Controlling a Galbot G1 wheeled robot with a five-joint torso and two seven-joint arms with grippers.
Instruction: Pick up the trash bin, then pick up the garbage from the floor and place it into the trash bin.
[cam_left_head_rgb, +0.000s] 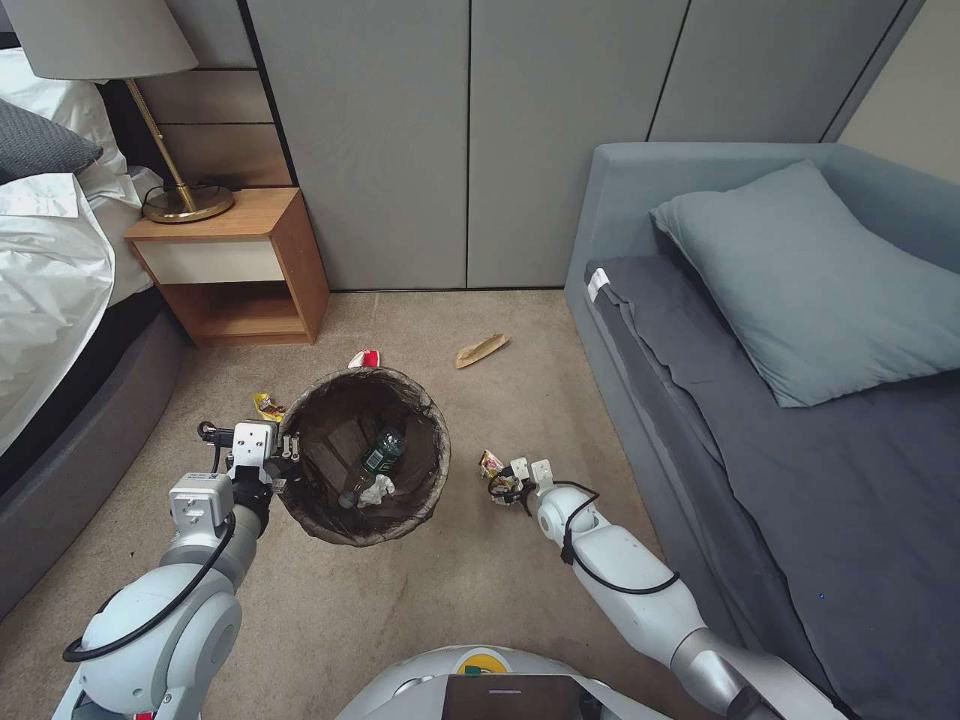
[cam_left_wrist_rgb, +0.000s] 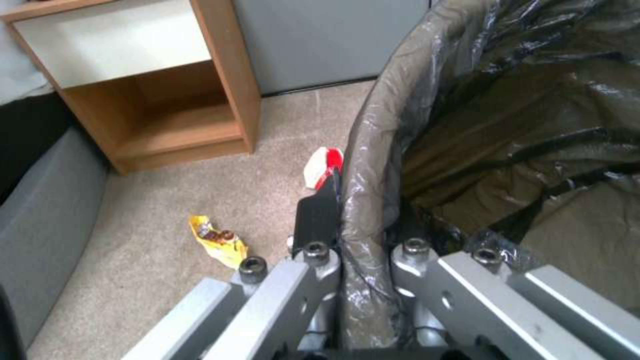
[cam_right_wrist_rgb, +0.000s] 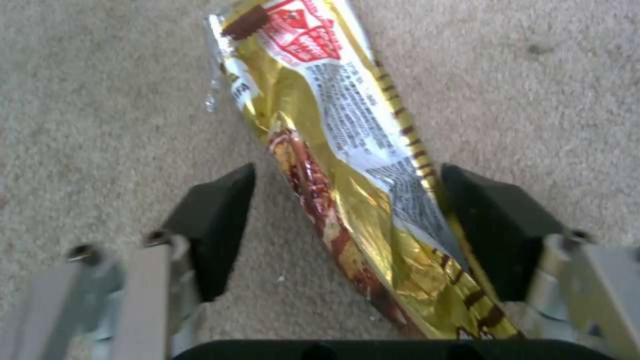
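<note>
Trash bin (cam_left_head_rgb: 362, 455) sits left of centre over the carpet, dark bag folded over its rim, held at its left rim by the left gripper (cam_left_head_rgb: 283, 447) — in the left wrist view the left gripper (cam_left_wrist_rgb: 363, 260) is pinched on the bagged rim (cam_left_wrist_rgb: 373, 150), one finger outside the wall, the other inside. In the bin: a clear bottle with green label (cam_left_head_rgb: 377, 458) and a crumpled white tissue (cam_left_head_rgb: 378, 490). Right of the bin, the right gripper (cam_left_head_rgb: 510, 487) is low at the floor, spread wide around a gold snack wrapper (cam_right_wrist_rgb: 347, 165) with a red-and-white printed end; black pads (cam_right_wrist_rgb: 213, 225) stand either side of it, the right-hand pad touching or almost touching the foil, the other apart from it. Wrapper lies flat on the carpet (cam_right_wrist_rgb: 100, 100). Other litter on the floor: a yellow wrapper (cam_left_wrist_rgb: 217, 240) just left of the bin, a red-white carton (cam_left_head_rgb: 364, 358) just beyond its far rim, a tan paper scrap (cam_left_head_rgb: 481, 350) farther off toward the wall. Wooden nightstand (cam_left_head_rgb: 235, 265) with a lamp (cam_left_head_rgb: 150, 110) at far left beside a bed (cam_left_head_rgb: 50, 270); grey sofa (cam_left_head_rgb: 780, 400) with a pillow (cam_left_head_rgb: 810, 280) on the right.
</note>
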